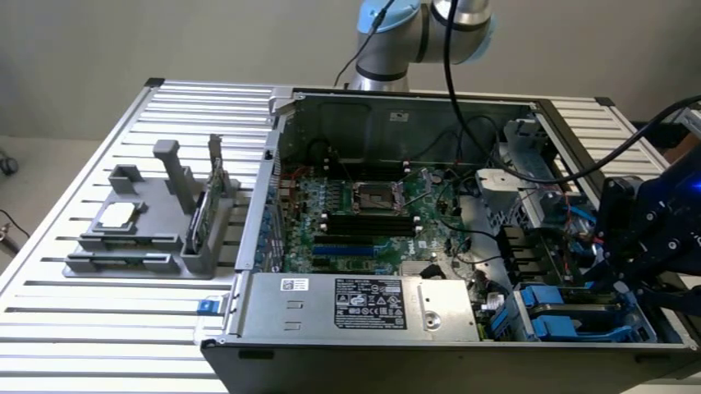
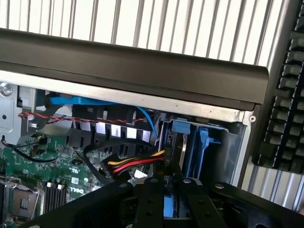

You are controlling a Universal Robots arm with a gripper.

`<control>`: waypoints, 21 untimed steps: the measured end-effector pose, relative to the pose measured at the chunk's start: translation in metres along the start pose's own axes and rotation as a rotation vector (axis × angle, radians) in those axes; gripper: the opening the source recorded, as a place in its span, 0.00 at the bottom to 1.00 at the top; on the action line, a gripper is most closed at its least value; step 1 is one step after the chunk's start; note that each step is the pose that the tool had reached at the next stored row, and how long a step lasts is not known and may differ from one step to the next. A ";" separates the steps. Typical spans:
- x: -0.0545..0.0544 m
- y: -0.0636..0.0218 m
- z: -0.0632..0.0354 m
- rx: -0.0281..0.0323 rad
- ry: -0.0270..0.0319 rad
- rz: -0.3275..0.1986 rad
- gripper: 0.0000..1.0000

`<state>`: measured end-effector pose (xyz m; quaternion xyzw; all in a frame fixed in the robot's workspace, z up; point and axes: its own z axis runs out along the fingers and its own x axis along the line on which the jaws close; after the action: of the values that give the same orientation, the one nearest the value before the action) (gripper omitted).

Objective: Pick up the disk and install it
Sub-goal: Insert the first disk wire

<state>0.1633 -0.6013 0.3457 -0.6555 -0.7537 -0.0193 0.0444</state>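
My gripper (image 2: 171, 184) hangs over the drive bay at the corner of the open computer case (image 1: 274, 164). Its two black fingers (image 2: 153, 202) stand close together with a narrow blue strip between them, the disk (image 2: 170, 205) seen edge-on by its blue carrier. Just beyond the fingertips are the bay's blue plastic rails (image 2: 202, 142). In the exterior view the gripper (image 1: 626, 275) sits low at the case's right side, above blue carriers (image 1: 553, 310) in the bay. The disk's metal body is hidden by the fingers.
Red, yellow and black cables (image 2: 137, 164) run close beside the fingers. The motherboard (image 1: 362, 213) fills the case floor, and a grey power supply box (image 1: 373, 304) lies along the front. A grey tray (image 1: 131, 246) with a small chip stands at the exterior view's left. A keyboard (image 2: 285, 104) lies outside the case.
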 end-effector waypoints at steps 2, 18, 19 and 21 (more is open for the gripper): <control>0.000 0.0002 0.0004 -0.0009 -0.0003 0.014 0.18; 0.004 0.0022 0.0047 0.0144 -0.0392 0.050 0.18; 0.005 0.0023 0.0048 0.0150 -0.0400 0.051 0.18; 0.006 0.0025 0.0050 0.0170 -0.0420 0.055 0.18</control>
<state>0.1647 -0.5941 0.3413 -0.6758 -0.7363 0.0021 0.0347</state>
